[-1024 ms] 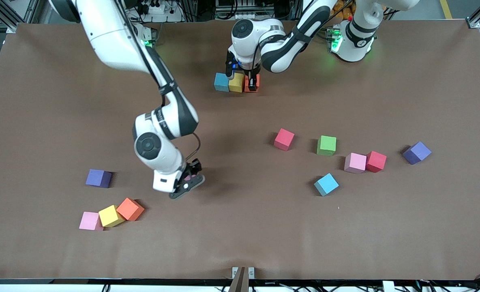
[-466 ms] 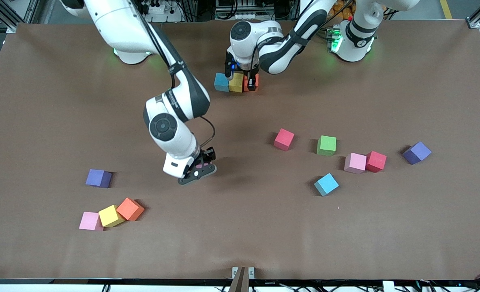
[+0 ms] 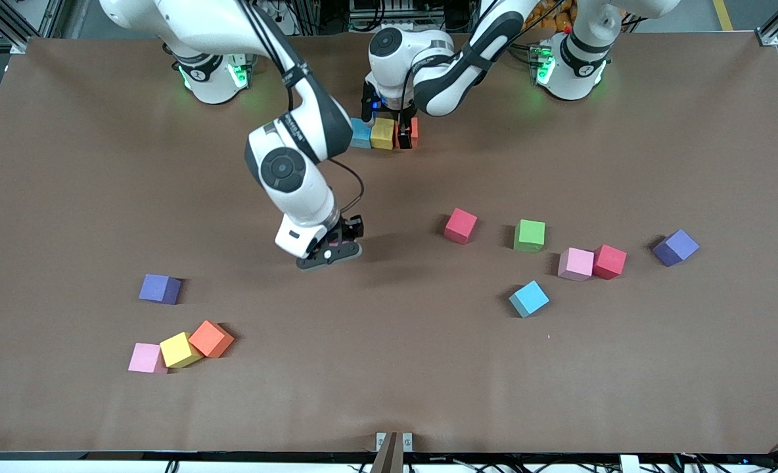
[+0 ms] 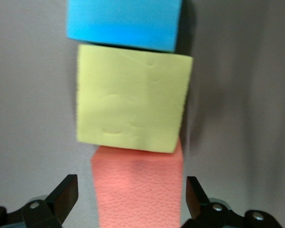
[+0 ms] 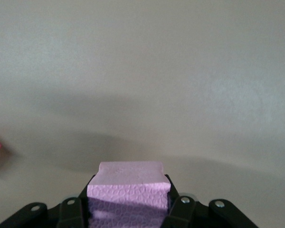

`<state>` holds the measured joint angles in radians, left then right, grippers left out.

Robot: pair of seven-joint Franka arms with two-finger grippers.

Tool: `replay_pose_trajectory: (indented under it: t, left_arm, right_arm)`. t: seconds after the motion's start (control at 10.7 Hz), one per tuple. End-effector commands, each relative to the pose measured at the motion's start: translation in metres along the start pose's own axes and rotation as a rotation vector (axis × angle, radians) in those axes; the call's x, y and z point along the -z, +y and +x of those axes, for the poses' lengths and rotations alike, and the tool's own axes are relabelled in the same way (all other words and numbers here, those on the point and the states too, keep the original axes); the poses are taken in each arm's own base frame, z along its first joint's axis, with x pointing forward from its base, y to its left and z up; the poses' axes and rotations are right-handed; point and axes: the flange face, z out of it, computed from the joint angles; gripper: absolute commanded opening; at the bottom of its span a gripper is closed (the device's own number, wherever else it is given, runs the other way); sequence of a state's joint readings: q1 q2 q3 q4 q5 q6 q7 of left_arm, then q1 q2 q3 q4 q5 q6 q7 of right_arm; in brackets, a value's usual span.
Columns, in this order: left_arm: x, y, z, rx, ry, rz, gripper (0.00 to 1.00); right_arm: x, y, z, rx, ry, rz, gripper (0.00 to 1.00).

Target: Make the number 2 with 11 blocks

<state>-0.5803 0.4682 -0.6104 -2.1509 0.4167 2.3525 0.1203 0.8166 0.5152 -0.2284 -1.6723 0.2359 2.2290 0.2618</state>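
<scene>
1. Purple foam cube (image 3: 160,288), at eight o'clock on the brown table (image 3: 389,394), standing alone.
2. Group of three at six o'clock of the purple cube: pale pink foam cube (image 3: 144,358), yellow foam cube (image 3: 180,349) and orange foam cube (image 3: 211,338), each touching the next in a line that rises toward two o'clock.
3. Right gripper (image 3: 330,253), raised over bare table near the centre. Its fingers (image 5: 71,209) are pinched on a lilac-pink foam cube (image 5: 128,187).
4. Row of three at twelve o'clock on the table, close to the arms' bases: sky-blue foam cube (image 3: 361,133), mustard-yellow foam cube (image 3: 382,133) and salmon-orange foam cube (image 3: 414,130), side by side and touching.
5. Left gripper (image 3: 405,135), low over the salmon-orange cube (image 4: 137,185). Its fingers (image 4: 66,192) are spread, one on each side of the cube and not clamped on it.
6. Crimson foam cube (image 3: 460,225), at three o'clock of the table's centre.
7. Green foam cube (image 3: 529,235), at three o'clock of the crimson cube, apart from it.
8. Light-blue foam cube (image 3: 529,298), at six o'clock of the green cube.
9. Rose-pink foam cube (image 3: 575,264) and red foam cube (image 3: 609,261), touching, at four o'clock of the green cube.
10. Violet foam cube (image 3: 675,247), at two o'clock of the red cube, alone.
</scene>
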Motion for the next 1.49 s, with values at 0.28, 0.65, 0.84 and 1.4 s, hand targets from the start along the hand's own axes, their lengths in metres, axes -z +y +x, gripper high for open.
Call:
replay_pose_trajectory:
  t: [0.28, 0.65, 0.84, 1.4]
  left_arm:
    - [0.075, -0.040, -0.039, 0.107, -0.099, 0.131, 1.00]
    - [0.131, -0.069, -0.075, 0.271, -0.107, 0.111, 1.00]
    - [0.175, -0.107, -0.103, 0.405, -0.160, 0.059, 1.00]
    - [0.236, -0.269, -0.266, 0.843, -0.181, 0.001, 1.00]
  right_arm:
    - [0.004, -0.027, -0.033, -0.158, -0.012, -0.018, 0.24]
    - [-0.005, -0.035, -0.039, -0.204, -0.014, -0.024, 0.24]
    - [-0.025, -0.050, -0.057, -0.219, 0.021, -0.016, 0.23]
    - [-0.061, -0.138, -0.122, -0.304, 0.044, -0.045, 0.22]
